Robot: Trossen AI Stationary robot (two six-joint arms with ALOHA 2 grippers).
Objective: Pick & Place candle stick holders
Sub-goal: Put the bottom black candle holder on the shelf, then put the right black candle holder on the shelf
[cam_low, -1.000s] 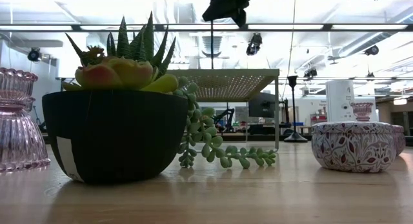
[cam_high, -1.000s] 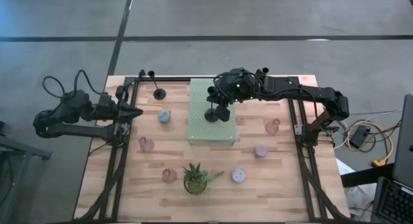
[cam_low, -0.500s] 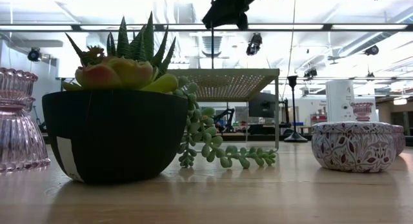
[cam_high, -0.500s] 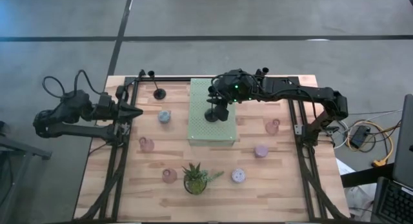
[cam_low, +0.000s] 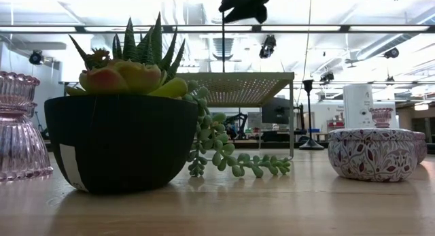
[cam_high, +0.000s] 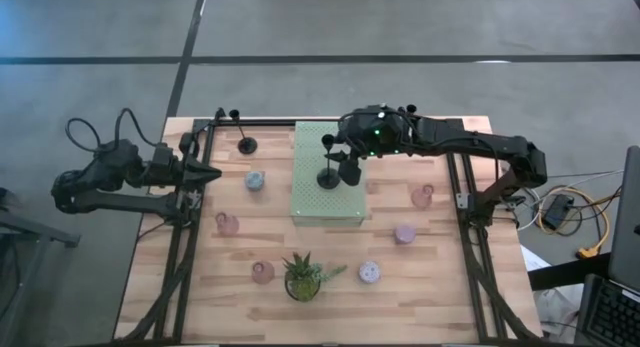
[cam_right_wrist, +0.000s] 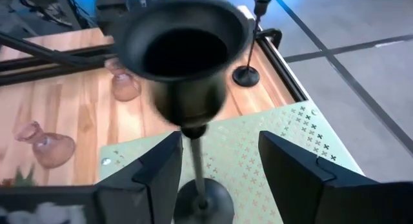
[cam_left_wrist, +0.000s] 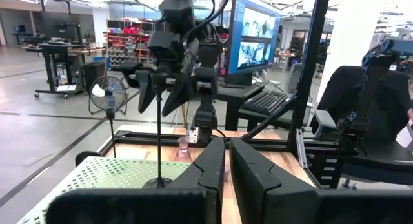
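Candle stick holder (cam_high: 329,174), black and slim, stands upright on the green perforated platform (cam_high: 310,199) mid-worktop (cam_high: 200,287). Right gripper (cam_high: 347,163) hovers around its stem with fingers parted, not touching. Left gripper (cam_high: 206,174), closed and empty, waits at the worktop's left edge.

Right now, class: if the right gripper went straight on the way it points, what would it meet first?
The right gripper, fingers open, points slantwise down astride the black candlestick holder; probably it would meet that holder's stem above the green perforated stand.
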